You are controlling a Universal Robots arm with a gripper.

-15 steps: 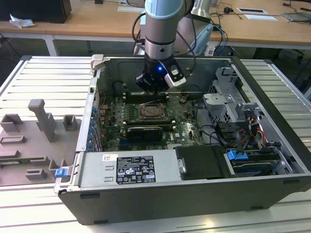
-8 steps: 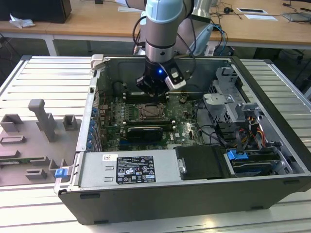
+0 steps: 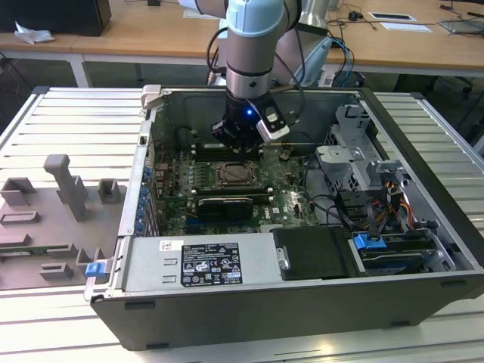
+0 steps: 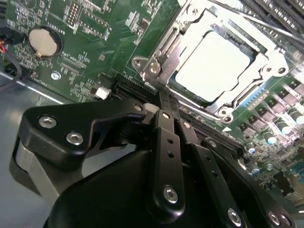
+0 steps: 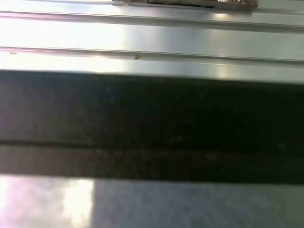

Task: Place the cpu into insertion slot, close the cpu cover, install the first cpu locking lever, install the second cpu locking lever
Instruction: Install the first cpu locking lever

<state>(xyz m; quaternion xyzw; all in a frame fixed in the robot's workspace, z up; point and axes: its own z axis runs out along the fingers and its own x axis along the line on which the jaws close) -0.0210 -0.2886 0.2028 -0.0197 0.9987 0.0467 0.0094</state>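
CPU, the flat pale silvery-grey square chip [image 4: 213,64], sits in your socket under the closed silvery frame cover [image 4: 187,35]; end effector [image 4: 164,102] clenched, empty, beside it.

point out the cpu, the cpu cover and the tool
cpu [image 4: 213,64], second wrist view, middle of its pale metal top
cpu cover [image 4: 159,71], second wrist view, the frame's silvery side strip beside the chip
tool [image 4: 166,107], second wrist view, between its black fingertips
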